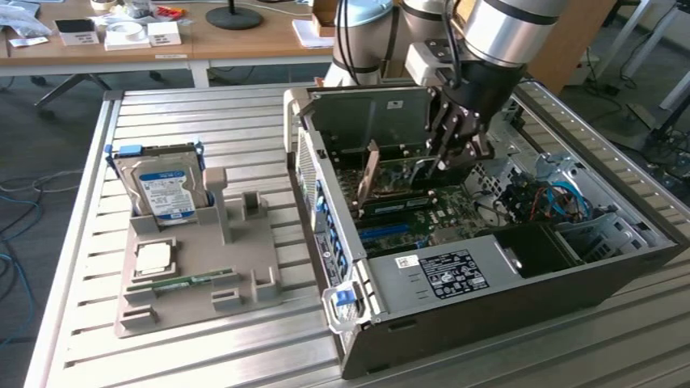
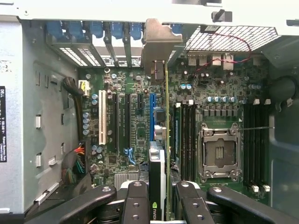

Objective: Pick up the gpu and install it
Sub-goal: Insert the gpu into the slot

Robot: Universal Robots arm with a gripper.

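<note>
The gpu (image 2: 160, 158) is seen edge-on in the wrist view, a thin green board with a dark face and its pale metal end bracket (image 2: 159, 42) at the case's rear slots. My gripper (image 2: 161, 207) is shut on it, one black finger (image 2: 137, 200) on each side. The card hangs upright just over the blue expansion slot (image 2: 152, 112) of the motherboard (image 2: 138, 121); whether it touches the slot I cannot tell. In the exterior view my gripper (image 1: 451, 158) reaches down into the open computer case (image 1: 464, 267), with the gpu (image 1: 390, 172) below it and its bracket towards the exterior view's left.
A grey parts holder (image 1: 232, 242) at the exterior view's left carries a silver hard drive (image 1: 161, 190), a CPU chip (image 1: 154, 259) and a RAM stick (image 1: 183, 283). Inside the case are an empty CPU socket (image 2: 219, 149), RAM modules (image 2: 187, 135), cables (image 2: 74, 163) and a white slot (image 2: 102, 116).
</note>
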